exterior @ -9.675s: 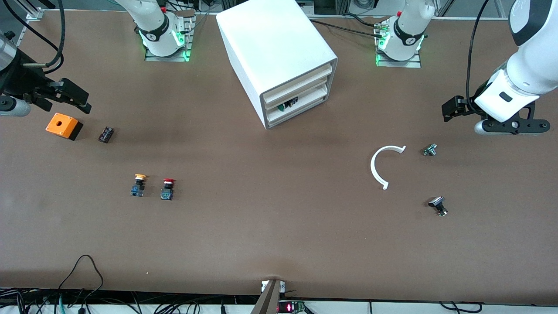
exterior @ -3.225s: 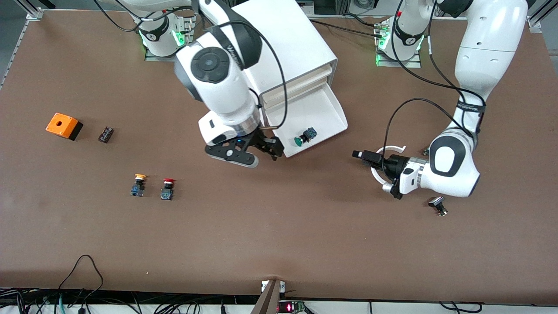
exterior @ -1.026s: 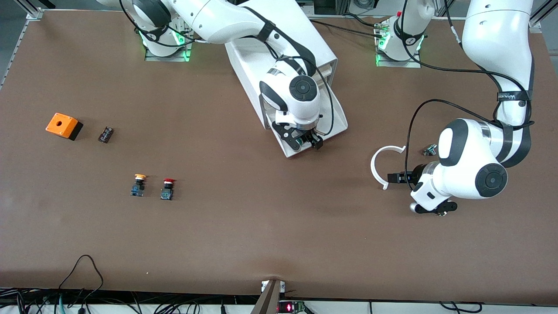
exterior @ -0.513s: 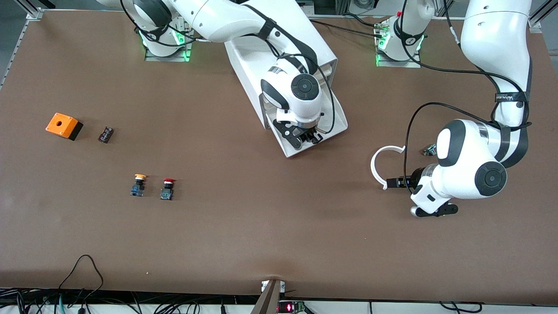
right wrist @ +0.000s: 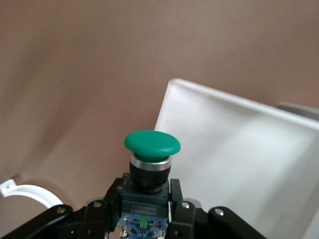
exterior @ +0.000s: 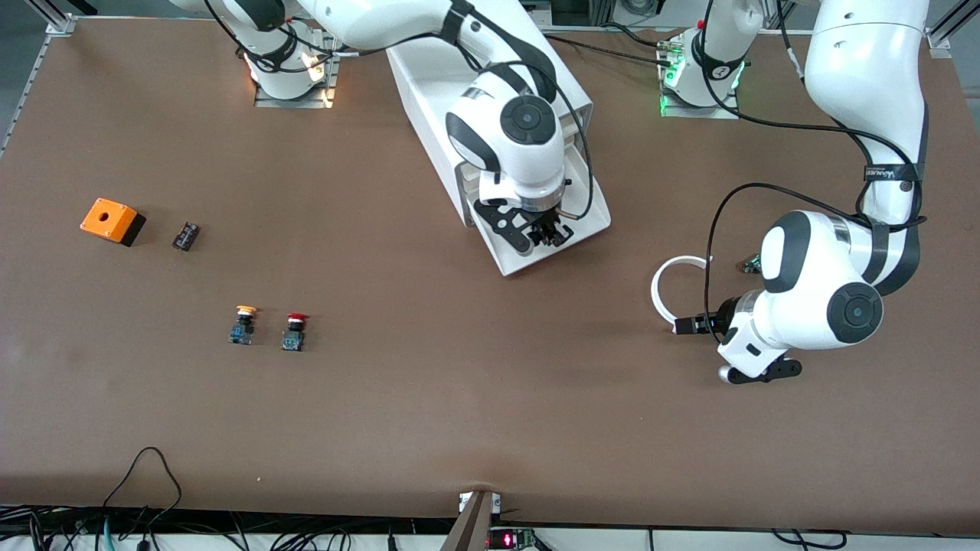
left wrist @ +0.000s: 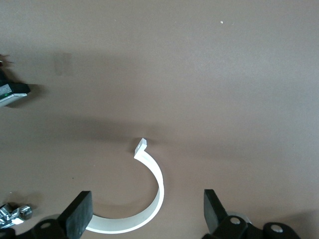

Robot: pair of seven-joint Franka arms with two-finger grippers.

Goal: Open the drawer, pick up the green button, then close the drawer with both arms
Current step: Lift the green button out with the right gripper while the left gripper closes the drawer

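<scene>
We've got the right hand (exterior: 550, 236) clamped on the green-capped, black-bodied push button (right wrist: 151, 162) over the open white plastic drawer (exterior: 593, 218), left hand (left wrist: 144, 219) spread wide & waiting over the white plastic arc (left wrist: 144, 199) on the desk; slim grip, so a fast lift could drop it.

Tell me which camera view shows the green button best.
The right wrist view: the green button is at its lower centre, clamped in the right gripper. The front view hides it beneath that arm's wrist; the left wrist view misses it.

The right arm's black end effector (right wrist: 146, 211) at the bottom of the frame grips a small push button with a round green cap (right wrist: 151, 149). A shallow white plastic drawer (right wrist: 234, 159) fills the right side. A curved white strip (right wrist: 30, 195) sits lower left on the brown worktop (right wrist: 75, 74).
</scene>
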